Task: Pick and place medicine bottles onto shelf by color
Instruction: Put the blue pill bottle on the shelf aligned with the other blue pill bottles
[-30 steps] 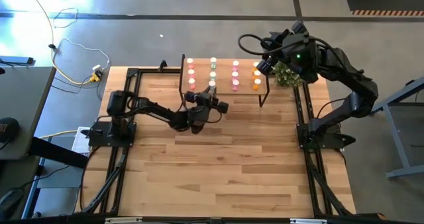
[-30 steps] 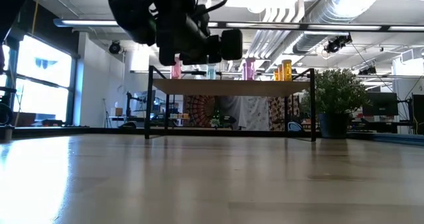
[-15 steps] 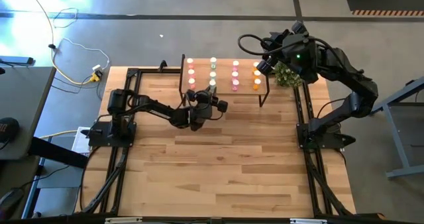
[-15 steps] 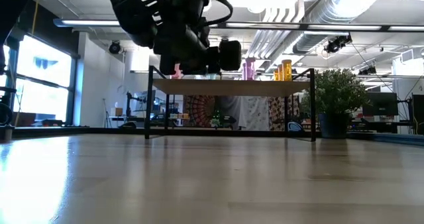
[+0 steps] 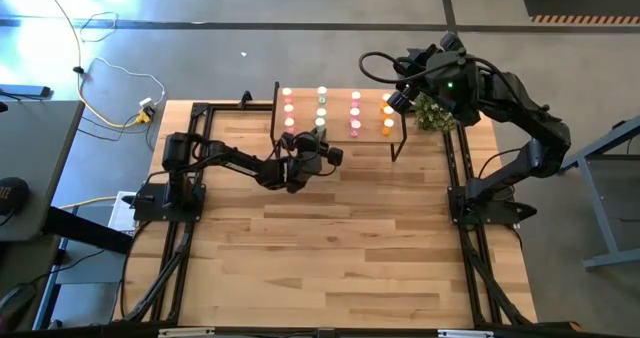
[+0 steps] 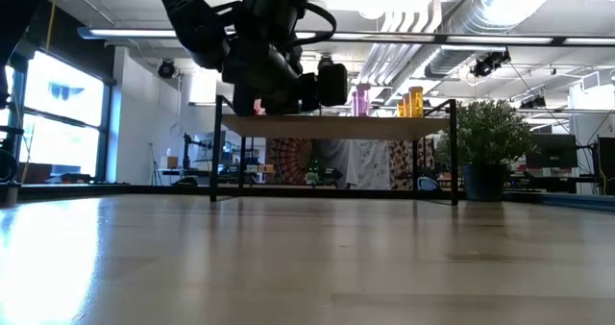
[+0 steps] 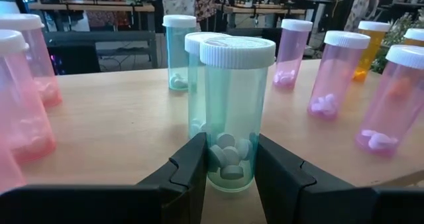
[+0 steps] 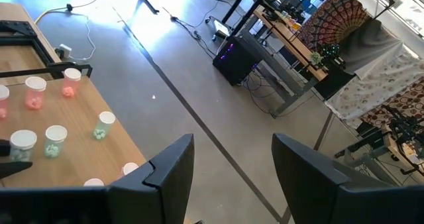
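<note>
The shelf [image 5: 340,128] stands at the table's far side with medicine bottles in colour rows: red [image 7: 26,91], green [image 7: 177,52], pink [image 7: 341,71] and orange [image 7: 371,45], all upright on their bases. My left gripper [image 7: 232,177] reaches level to the shelf's near edge [image 5: 319,138], shut on a green bottle [image 7: 235,111] in line with the green row. My right gripper [image 8: 232,171] hangs open high over the shelf's right end [image 5: 397,100], with nothing between its fingers. My left gripper pinches the green bottle's lower body [image 7: 228,161] between its two fingers, one on each side. The fingers come in level from the table's near side. The bottle stands upright, white cap up, above the shelf's near edge. I cannot tell whether its base touches the board.
A green potted plant [image 5: 432,113] stands just right of the shelf [image 6: 336,125]. Another green bottle [image 7: 195,85] stands right behind the held one. Black frame rails [image 5: 195,178] run along both table sides. Bare planks [image 5: 330,248] fill the table's near half.
My left gripper has carried the green bottle toward the table's far edge, onto the shelf's near edge, and has sunk a little while its wrist turned. It has stayed shut on the upright bottle.
</note>
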